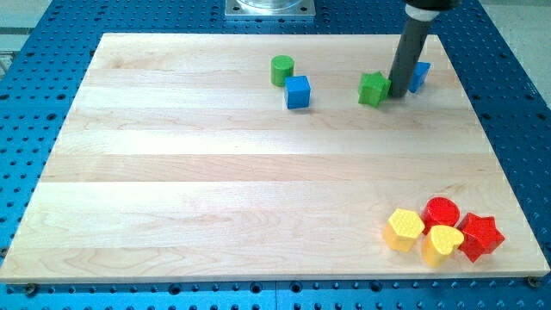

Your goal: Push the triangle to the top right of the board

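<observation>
My tip [399, 94] rests on the wooden board [215, 172] near its top right. A blue block [420, 76], partly hidden behind the rod, sits just to the right of the tip; its shape is hard to make out. A green star-shaped block [373, 88] lies just left of the tip, touching or nearly touching the rod.
A green cylinder [281, 69] and a blue cube [298, 91] sit at top centre. At the bottom right is a cluster: a yellow hexagon [404, 228], a red cylinder [442, 211], a yellow heart [442, 244] and a red star [479, 237].
</observation>
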You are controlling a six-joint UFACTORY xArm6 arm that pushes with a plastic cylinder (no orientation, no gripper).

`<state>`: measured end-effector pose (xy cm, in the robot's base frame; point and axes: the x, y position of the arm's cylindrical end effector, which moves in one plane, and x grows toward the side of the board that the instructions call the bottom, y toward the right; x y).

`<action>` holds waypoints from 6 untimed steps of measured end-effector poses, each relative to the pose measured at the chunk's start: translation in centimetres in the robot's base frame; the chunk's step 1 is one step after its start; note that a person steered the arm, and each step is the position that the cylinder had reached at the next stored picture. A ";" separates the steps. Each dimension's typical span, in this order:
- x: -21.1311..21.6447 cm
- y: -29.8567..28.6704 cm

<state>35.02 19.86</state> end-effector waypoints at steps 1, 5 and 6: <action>0.8 3.3; -3.0 -0.1; -3.3 -2.5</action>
